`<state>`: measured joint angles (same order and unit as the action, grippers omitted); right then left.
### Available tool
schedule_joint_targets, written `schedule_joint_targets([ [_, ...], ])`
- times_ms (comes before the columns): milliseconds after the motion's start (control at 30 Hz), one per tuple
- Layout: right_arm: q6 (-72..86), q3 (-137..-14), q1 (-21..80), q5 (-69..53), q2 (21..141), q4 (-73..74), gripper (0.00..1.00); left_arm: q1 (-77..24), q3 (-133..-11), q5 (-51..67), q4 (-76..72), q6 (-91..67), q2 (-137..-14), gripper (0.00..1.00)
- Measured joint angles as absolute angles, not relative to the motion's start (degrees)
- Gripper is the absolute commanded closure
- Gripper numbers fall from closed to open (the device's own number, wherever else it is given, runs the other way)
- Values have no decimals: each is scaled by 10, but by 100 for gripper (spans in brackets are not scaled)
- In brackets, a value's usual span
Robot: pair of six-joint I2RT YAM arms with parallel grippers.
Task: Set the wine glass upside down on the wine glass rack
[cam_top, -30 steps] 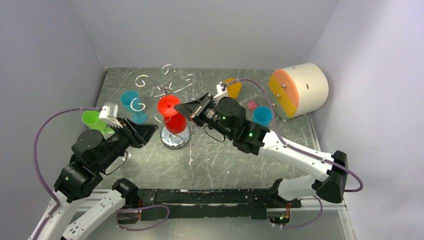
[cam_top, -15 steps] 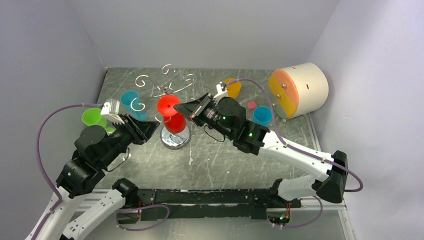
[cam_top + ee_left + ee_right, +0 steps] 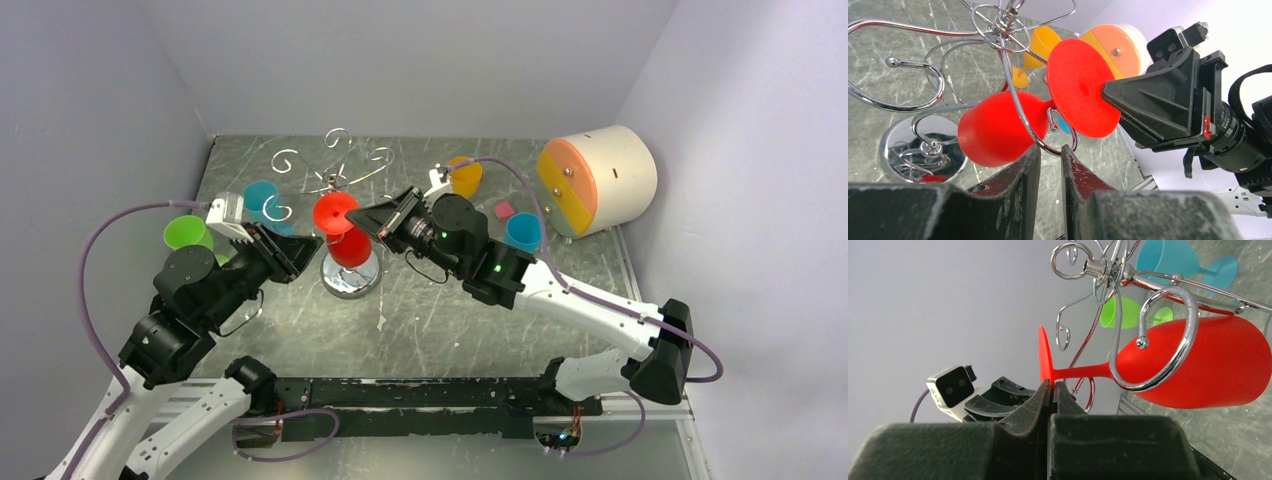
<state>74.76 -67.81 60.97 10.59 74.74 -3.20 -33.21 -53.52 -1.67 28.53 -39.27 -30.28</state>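
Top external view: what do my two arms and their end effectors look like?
Both arms have white lower links and black upper joints. A purple cable loops along each. The left end effector and right end effector have black wedge-shaped fingers, each with a small white camera block behind. Green lights glow on the joints.
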Motion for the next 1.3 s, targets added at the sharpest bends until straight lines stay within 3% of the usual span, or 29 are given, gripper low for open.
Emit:
schedule_joint_targets([
  [333,755,-685,607,85,767,-45,100,-332,-531,4,264,-389,-315,80],
  [1300,777,-638,608,53,728,-71,100,-332,-508,-32,314,-384,-289,79],
])
